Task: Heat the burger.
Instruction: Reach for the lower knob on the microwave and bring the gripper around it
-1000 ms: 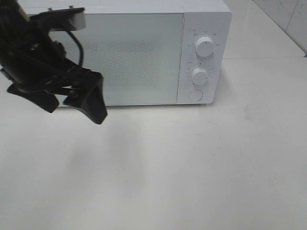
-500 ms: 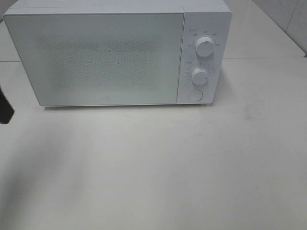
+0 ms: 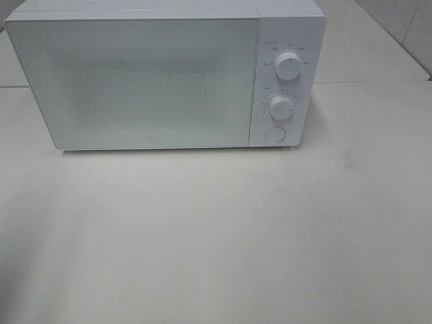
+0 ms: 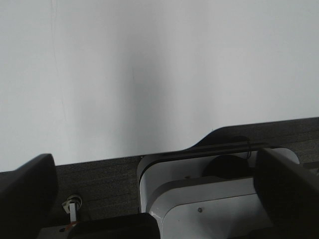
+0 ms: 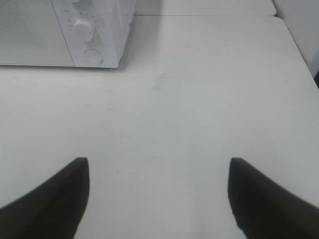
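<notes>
A white microwave oven (image 3: 148,81) stands at the far edge of a pale counter (image 3: 216,236), seen from high up. Its door is shut. The door takes up most of the front and has a window with a fine dotted pattern that hides the inside. The control panel runs down the right side of the front. It carries 2 white knobs, an upper knob (image 3: 288,66) and a lower knob (image 3: 280,106), with a round button (image 3: 275,133) under them. The near part of the counter in front of the oven is bare and lightly scuffed.

The burger shows in none of the 3 views, and where it is cannot be told. The dotted window does not let anyone see whether it sits inside the oven.

The right wrist camera looks across the counter (image 5: 199,99) toward the oven's front right corner (image 5: 99,45). The lower knob (image 5: 82,30) and the round button (image 5: 93,56) are in sight there. The right fingers (image 5: 55,199) are 2 dark tips, spread wide apart over bare counter. Nothing sits between them and they touch nothing. They are well apart from the oven, toward the counter's near right side.

The left wrist camera faces a plain pale surface (image 4: 159,64) above a band of dark grey speckled material (image 4: 99,184). A rounded white housing (image 4: 209,204) with a black part in it rests against that band. The left fingers (image 4: 25,199) are dark and blurred, one at each side of this view. They are spread as wide as the view allows and hold nothing.
</notes>
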`<state>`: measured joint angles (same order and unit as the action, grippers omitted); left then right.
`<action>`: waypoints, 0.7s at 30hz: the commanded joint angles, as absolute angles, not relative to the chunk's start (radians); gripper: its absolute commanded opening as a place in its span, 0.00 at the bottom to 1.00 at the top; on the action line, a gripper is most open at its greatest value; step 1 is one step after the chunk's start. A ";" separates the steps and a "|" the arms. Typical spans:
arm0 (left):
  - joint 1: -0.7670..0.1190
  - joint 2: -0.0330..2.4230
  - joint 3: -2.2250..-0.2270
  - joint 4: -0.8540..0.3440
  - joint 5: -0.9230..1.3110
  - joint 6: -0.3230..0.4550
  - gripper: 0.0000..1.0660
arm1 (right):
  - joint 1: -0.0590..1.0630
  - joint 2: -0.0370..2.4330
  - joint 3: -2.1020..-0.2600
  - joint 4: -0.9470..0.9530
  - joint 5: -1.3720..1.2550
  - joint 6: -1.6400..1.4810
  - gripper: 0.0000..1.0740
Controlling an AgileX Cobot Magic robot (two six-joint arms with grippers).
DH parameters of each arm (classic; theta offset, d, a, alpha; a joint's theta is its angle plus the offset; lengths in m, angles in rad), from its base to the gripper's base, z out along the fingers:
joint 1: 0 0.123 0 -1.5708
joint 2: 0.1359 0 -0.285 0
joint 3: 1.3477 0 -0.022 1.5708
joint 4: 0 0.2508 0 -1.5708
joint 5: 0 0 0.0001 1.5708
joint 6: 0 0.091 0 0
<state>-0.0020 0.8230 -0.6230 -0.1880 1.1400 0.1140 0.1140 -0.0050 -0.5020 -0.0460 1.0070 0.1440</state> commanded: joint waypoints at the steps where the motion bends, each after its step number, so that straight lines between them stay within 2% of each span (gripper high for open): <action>1: 0.000 0.718 -0.564 -0.191 1.142 0.115 0.94 | 0.110 -0.032 -0.500 -0.050 0.995 0.149 0.70; 8: -0.005 0.456 -0.519 -0.190 1.076 0.124 0.94 | 0.110 -0.032 -0.500 -0.050 0.995 0.149 0.70; 21: -0.006 0.217 -0.519 -0.214 1.073 0.114 0.94 | 0.110 -0.032 -0.500 -0.050 0.995 0.149 0.70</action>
<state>-0.0020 0.2580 -0.5230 -0.1920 1.0880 0.1220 0.1140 -0.0050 -0.5020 -0.0460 1.0070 0.1440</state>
